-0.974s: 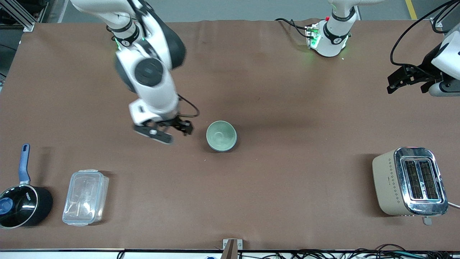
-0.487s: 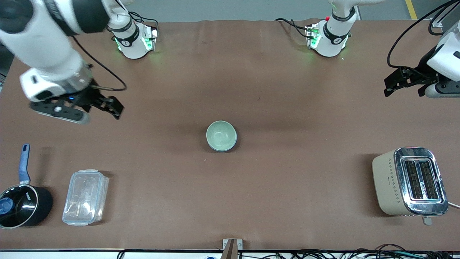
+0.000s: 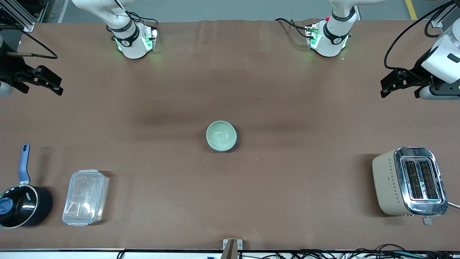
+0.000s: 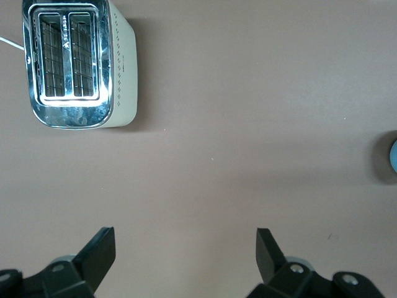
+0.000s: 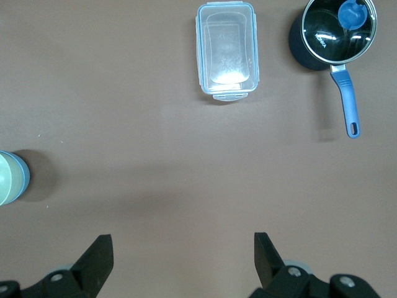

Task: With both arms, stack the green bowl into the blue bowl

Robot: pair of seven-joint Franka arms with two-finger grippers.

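The green bowl (image 3: 221,135) sits nested inside the blue bowl (image 3: 235,142) at the middle of the table. Only a thin blue edge shows around it. In the right wrist view the green bowl (image 5: 5,177) and the blue rim (image 5: 24,177) show at the frame's edge. In the left wrist view only a sliver of the blue bowl (image 4: 393,156) shows. My right gripper (image 3: 41,87) is open and empty over the right arm's end of the table (image 5: 183,251). My left gripper (image 3: 399,93) is open and empty over the left arm's end (image 4: 185,248).
A black saucepan with a blue handle (image 3: 21,205) and a clear lidded box (image 3: 85,197) lie near the front camera at the right arm's end. A beige toaster (image 3: 409,181) stands near the front camera at the left arm's end.
My right arm has swung away from beside the bowls to the right arm's end of the table. My left gripper has shifted only slightly. The bowls have not moved.
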